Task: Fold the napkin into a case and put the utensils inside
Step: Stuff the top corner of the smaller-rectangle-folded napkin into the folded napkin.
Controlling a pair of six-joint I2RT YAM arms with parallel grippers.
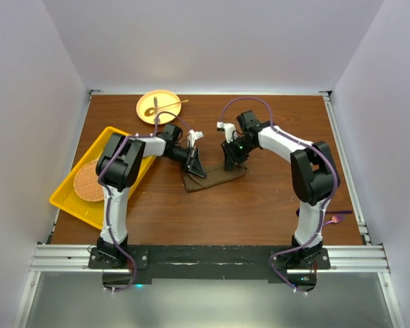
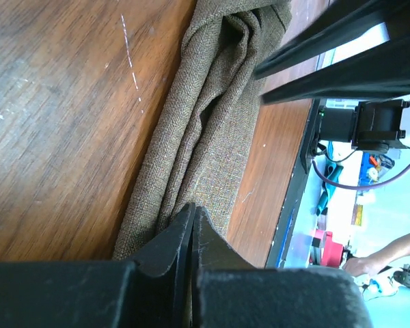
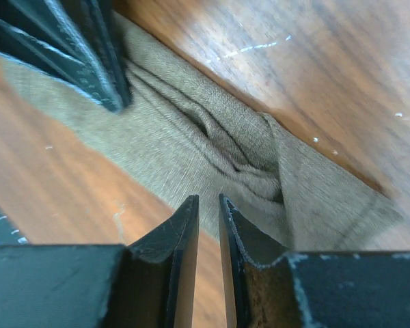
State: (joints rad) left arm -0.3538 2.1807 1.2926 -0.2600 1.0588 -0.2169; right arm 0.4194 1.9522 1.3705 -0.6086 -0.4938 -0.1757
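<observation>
Brown wood table (image 1: pixel 260 205) is carrying the napkin (image 1: pixel 215 179), bunched in a strip near its middle. Utensils (image 1: pixel 169 105) are resting on the yellow plate (image 1: pixel 145 115) by the far edge. My left gripper (image 2: pixel 193 208) is clenching the napkin's edge; my right gripper (image 3: pixel 208 199) is hovering above it, slightly parted.

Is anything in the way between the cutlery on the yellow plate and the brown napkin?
Yes. The left arm lies between the utensils and the napkin, with the left end effector shut on it.
</observation>
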